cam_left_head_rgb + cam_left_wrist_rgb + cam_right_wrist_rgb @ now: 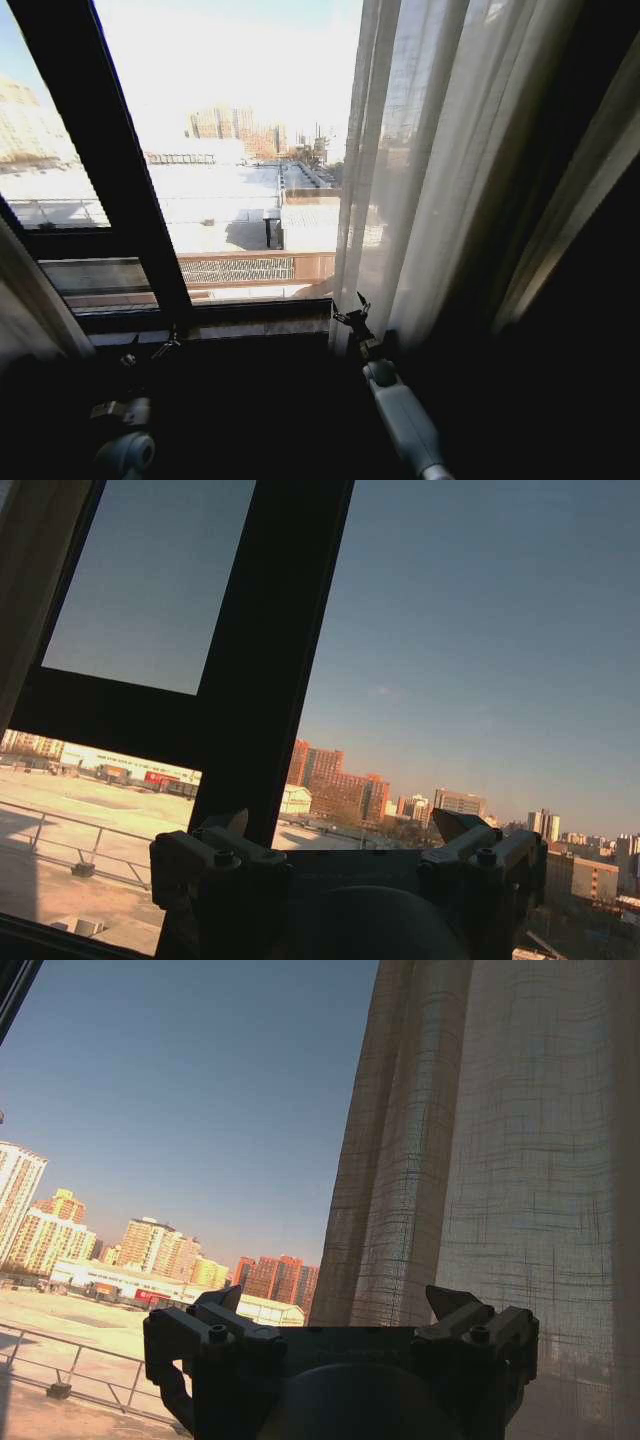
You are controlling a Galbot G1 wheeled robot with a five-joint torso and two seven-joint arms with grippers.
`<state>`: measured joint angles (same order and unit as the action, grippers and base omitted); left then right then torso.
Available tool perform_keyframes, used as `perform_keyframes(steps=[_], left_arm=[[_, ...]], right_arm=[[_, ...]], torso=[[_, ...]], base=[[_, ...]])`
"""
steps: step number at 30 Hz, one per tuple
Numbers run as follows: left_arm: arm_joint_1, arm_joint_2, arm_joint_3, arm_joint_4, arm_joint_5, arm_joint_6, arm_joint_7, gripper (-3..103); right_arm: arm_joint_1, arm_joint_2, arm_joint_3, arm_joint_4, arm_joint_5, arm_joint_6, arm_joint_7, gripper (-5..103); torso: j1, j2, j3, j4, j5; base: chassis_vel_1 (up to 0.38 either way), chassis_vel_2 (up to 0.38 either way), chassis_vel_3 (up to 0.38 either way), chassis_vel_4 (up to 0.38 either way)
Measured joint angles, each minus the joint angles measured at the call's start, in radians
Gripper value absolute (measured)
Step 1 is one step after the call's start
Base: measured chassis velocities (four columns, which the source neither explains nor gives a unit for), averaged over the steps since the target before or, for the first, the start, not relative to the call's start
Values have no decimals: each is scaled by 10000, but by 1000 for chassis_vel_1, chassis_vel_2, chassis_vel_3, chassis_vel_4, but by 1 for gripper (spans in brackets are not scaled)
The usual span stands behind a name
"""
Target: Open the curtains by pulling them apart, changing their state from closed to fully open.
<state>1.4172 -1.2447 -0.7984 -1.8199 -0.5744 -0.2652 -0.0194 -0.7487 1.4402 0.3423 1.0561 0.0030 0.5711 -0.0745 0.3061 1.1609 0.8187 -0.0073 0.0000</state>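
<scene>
Sheer curtains [420, 170] bunched right, right claw [349, 309] beside

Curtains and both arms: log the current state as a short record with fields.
right curtain: bunched at the right side of the window, its inner edge near the middle
left curtain: pushed to the far left edge
window frame: bare glass on both sides of it
right pincer: open, at the right curtain's lower inner edge
left pincer: open, low by the sill

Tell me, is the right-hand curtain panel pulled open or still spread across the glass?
Mostly open: the right curtain panel hangs bunched beside bare glass.
</scene>
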Motion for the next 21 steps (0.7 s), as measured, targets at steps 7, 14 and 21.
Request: perform_keyframes(steps=[7, 14, 21], left_arm=[[0, 0, 0, 0, 0, 0, 0, 100], [0, 0, 0, 0, 0, 0, 0, 100], [0, 0, 1, 0, -1, 1, 0, 100]], right_arm=[[7, 87, 13, -69, 304, 79, -429, 100], [304, 158, -61, -175, -186, 6, 362, 100], [651, 349, -171, -648, -1221, -217, 989, 100]], torso=[[8, -4, 5, -2, 1], [8, -3, 4, -2, -1], [12, -5, 5, -2, -1]], base=[[0, 0, 0, 0], [-17, 26, 20, -20], [0, 0, 0, 0]])
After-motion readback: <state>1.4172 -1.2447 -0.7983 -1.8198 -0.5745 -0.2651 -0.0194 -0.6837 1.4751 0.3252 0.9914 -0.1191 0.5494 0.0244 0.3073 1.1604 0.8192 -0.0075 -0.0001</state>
